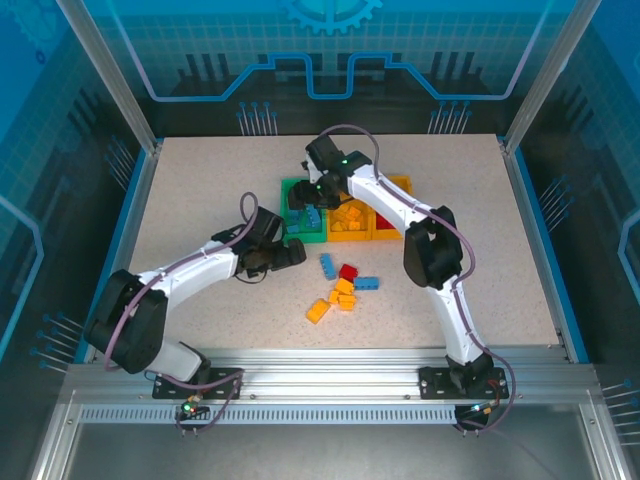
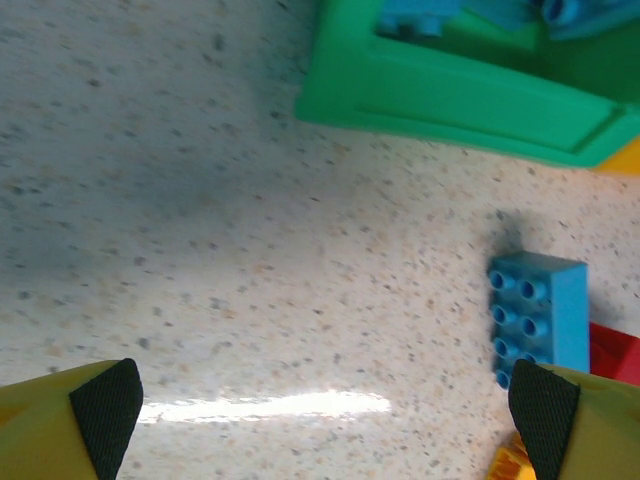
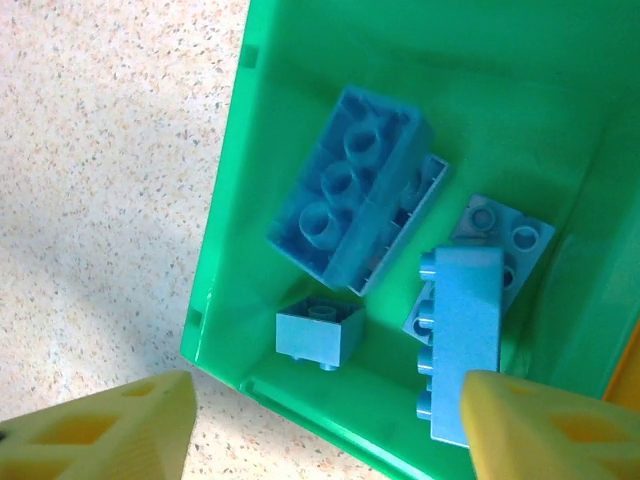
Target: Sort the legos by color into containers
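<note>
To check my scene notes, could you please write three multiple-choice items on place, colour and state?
1. The right gripper is over: A the green rectangular plastic bin; B an orange-yellow bin; C the loose pile.
2. The small studded plastic bricks in that bin are: A red; B blue; C yellow.
3. The left gripper is: A shut on a brick; B open, empty; C shut on nothing.
Key: 1A, its wrist view looks down into the bin; 2B, all there are blue; 3B, jaws wide apart, nothing between.

Bright, even overhead light. A white glare streak crosses the table [image 2: 200, 300] in the left wrist view; shadows are soft, and close bricks [image 3: 350, 205] look slightly blurred.
</note>
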Controlling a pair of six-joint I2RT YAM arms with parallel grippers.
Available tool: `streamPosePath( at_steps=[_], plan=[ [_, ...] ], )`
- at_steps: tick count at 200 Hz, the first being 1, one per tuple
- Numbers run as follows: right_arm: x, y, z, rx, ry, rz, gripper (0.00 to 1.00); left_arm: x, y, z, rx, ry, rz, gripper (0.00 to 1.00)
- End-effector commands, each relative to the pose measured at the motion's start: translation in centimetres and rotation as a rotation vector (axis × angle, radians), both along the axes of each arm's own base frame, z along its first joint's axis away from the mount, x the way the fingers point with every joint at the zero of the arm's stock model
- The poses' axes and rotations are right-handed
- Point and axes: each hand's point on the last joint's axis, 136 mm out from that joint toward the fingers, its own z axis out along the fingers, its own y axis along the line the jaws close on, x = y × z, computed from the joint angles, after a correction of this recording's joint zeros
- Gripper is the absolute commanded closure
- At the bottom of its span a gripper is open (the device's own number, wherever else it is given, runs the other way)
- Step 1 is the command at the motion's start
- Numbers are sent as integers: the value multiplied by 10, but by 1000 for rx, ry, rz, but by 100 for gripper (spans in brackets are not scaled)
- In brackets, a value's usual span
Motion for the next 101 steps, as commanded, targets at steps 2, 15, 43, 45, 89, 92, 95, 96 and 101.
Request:
streamPosePath(
  at_steps=[2,15,43,45,89,92,95,96,101],
  plan=[
    [-18,0,31,32,-12,11,24,3,-27,3,-42,10,-23,1],
    [-25,-11,40,25,-32,-4,23,4,-40,2,-46,23,-34,1],
    [-40,-49,55,-4,-69,-71,22,6,-66,2,-68,51,-49,1],
    [-42,-52,55,-7,-70,-77,22,5,-68,2,-67,54,-50,1],
    [-66,-132,44,-85,-58,-204,21,8,-88,-16,-43,150,-39,4],
    [-68,-136,43,-90,-60,-211,21,9,-89,-16,-44,152,-41,5],
    [-70,-141,42,-95,-59,-220,21,10,-91,-17,-45,153,-43,5],
    [-70,-143,42,-95,-59,-221,21,10,-91,-17,-46,153,-44,6],
    [-73,-151,41,-106,-61,-236,21,10,-94,-16,-48,154,-47,7]
  ],
)
